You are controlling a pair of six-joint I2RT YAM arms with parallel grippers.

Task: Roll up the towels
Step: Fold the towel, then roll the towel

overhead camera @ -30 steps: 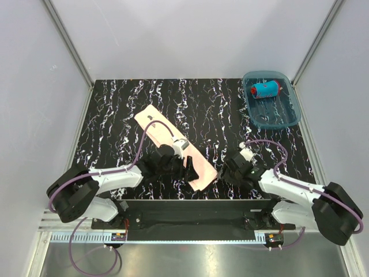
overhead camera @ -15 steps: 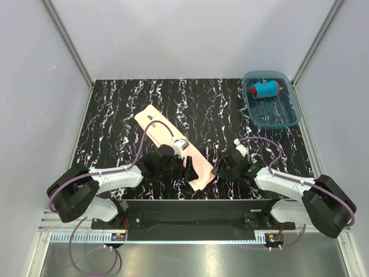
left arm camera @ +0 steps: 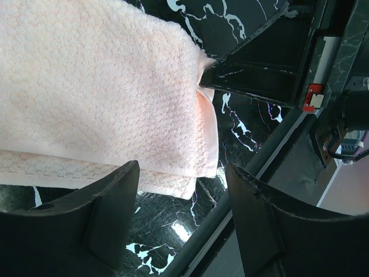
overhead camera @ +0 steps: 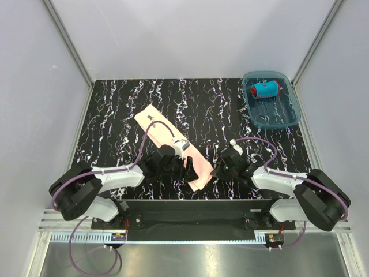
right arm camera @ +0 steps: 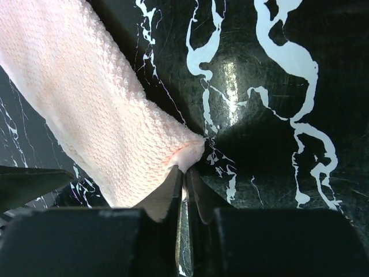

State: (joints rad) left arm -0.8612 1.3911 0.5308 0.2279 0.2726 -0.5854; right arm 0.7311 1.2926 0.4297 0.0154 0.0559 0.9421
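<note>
Toward the near left of centre on the bench, I see the pale peach-pink towel (overhead camera: 155,124) lying flat as a long strip, running diagonally from the far left down to the near edge. Its near end is doubled over, so that a second layer shows under the top one in the left wrist view (left arm camera: 98,86). From the right wrist camera the towel (right arm camera: 98,98) narrows to a corner, and the right end effector (right arm camera: 184,173) has its fingers pressed together on that corner, pinching it just above the bench surface; from overhead this end effector (overhead camera: 216,170) sits just right of the strip's near end. The left end effector (left arm camera: 183,179) has its fingers spread well apart over the folded near edge, and I cannot tell whether they touch the cloth; overhead it (overhead camera: 187,170) lies across the strip's lower part. The bright blue towel with red pattern (overhead camera: 265,89) is already rolled into a short cylinder and lies at the far end of the translucent blue plastic tray (overhead camera: 271,118), which stands at the far right corner of the black white-veined bench (overhead camera: 202,104), well apart from both arms.
</note>
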